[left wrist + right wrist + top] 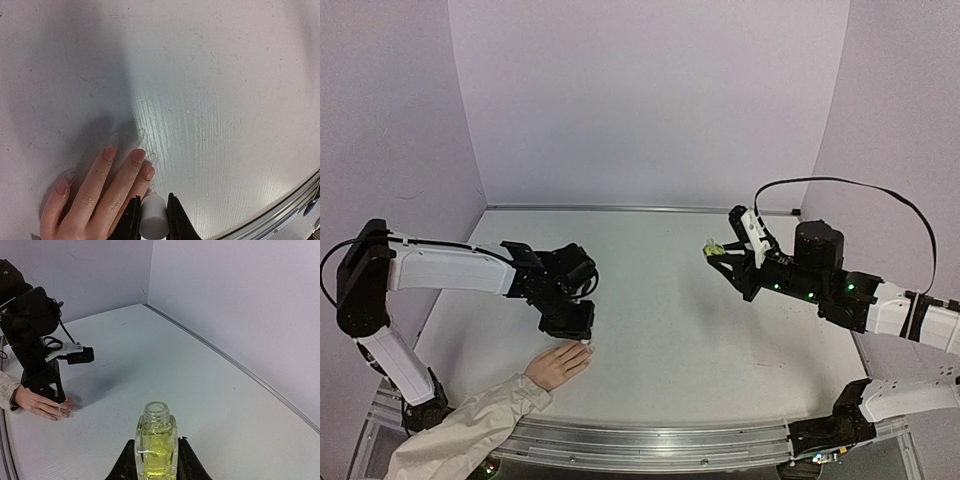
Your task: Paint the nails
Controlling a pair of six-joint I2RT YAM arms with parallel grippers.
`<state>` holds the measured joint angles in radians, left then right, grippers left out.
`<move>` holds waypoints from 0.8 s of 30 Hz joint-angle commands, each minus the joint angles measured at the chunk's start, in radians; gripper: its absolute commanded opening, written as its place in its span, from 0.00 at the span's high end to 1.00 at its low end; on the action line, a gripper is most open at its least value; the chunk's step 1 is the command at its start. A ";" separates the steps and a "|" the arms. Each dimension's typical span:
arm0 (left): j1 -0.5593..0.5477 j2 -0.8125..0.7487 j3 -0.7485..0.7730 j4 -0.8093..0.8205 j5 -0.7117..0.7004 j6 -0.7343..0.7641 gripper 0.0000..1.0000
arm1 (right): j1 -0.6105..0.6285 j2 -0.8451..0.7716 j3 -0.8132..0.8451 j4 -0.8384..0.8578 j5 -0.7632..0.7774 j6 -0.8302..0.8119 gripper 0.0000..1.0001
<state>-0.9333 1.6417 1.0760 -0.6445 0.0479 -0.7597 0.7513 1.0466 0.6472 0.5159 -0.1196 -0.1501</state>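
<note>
**Position.** The hand (558,366) lies palm down on the worktop (700,330) near its near-left corner, with a beige sleeve (470,430) trailing off toward that corner. The nails (137,156) face upward at the fingertips, directly in front of the left pincer (578,330).

**Pincers.** The left pincer is pinching a white cap (153,220) just above the fingertips. The brush below the cap cannot be made out. The right pincer (718,250) is clamped on an uncapped bottle (156,445) of yellow liquid, held raised over the right side of the worktop, well apart from the hand.

**Risks.**
- The nails are very small next to the pincer. A slight sideways error would likely put polish on the skin or the worktop rather than on a nail.
- The fingers lie close together, so a stroke on one nail could smear its neighbour.
- Descending too far would press the cap or jaws onto the fingers and could shift the hand.
- The cap is smooth and round, so it may twist or slip in the grip.
- The bottle is open. Any roll of the right wrist could spill it.

**Orientation.** The long axis of the hand runs diagonally from the near-left corner toward the centre of the worktop. The fingers point away from the sleeve, up and to the right in the overhead view. Each nail is elongated along its own finger.
</note>
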 commanded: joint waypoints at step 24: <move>-0.006 0.054 0.063 0.032 -0.034 0.039 1.00 | 0.000 -0.001 0.000 0.064 -0.018 -0.013 1.00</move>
<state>-0.9352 1.6909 1.0927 -0.6285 0.0257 -0.7334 0.7513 1.0477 0.6407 0.5163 -0.1238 -0.1596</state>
